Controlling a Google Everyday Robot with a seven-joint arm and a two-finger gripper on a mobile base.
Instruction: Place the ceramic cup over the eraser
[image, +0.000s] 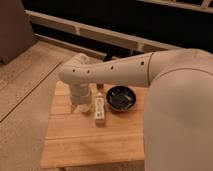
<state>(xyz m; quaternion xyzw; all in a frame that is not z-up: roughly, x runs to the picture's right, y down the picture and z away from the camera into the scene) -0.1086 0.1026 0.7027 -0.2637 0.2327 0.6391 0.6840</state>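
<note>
My arm reaches from the right across a small wooden table. Its wrist turns down at the table's far left, and the gripper hangs there well above the wood, open. A whitish rounded shape at its lower end looks like the ceramic cup, but the gripper mostly hides it, and I cannot tell whether the two touch. Just right of the gripper lies the eraser, a long white block pointing toward the front edge.
A wide dark bowl stands right of the eraser, near the table's back edge. My bulky arm shell covers the table's right side. Speckled floor lies left of the table, with a whitish railing behind.
</note>
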